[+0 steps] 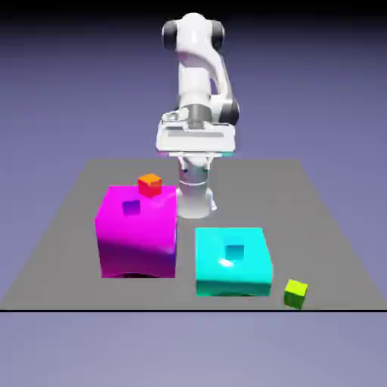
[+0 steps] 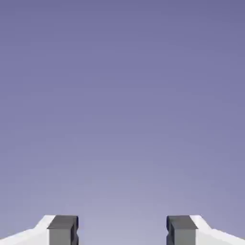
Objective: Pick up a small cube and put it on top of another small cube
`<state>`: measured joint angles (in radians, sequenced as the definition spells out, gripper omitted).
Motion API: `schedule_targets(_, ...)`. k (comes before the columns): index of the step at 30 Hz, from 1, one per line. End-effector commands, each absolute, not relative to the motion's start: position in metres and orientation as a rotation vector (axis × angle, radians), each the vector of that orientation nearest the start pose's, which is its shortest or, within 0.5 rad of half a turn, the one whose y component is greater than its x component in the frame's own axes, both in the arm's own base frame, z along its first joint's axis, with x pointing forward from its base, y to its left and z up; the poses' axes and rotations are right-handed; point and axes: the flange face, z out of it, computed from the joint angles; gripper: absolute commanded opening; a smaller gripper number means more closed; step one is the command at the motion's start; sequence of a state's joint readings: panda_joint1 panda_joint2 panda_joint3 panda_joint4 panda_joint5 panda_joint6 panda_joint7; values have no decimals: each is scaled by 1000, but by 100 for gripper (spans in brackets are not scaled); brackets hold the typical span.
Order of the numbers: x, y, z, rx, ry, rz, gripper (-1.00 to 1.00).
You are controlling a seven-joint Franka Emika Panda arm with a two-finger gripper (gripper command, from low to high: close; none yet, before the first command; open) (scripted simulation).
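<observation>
The small yellow-green cube (image 1: 295, 293) lies on the grey table near its front edge, at the exterior view's right. The small cyan cube (image 1: 235, 251) sits on top of the big cyan block (image 1: 233, 276), near its middle. My gripper (image 1: 194, 151) hangs high at the back of the table, far from both cubes. In the hand view the gripper (image 2: 122, 232) is open: the grey fingertips (image 2: 62, 230) stand wide apart with nothing between them, and only the blue-violet backdrop shows beyond.
A big magenta block (image 1: 137, 242) stands at the exterior view's left, with a tiny purple cube (image 1: 132, 207) on top and a tiny orange cube (image 1: 150, 184) at its back edge. The robot's base (image 1: 195, 198) rises behind the blocks.
</observation>
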<state>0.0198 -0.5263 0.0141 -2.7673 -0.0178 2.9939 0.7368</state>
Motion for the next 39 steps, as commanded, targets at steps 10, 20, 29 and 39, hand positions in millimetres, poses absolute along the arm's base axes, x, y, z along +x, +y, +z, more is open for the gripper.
schedule_targets(10, 490, 112, 415, -2978, 535, -614, 0)
schedule_targets(20, 542, 215, 346, -3282, 124, -204, 0)
schedule_targets(29, 562, 297, 273, -3447, -221, 169, 0)
schedule_targets(39, 560, 360, 185, -3537, -514, 608, 0)
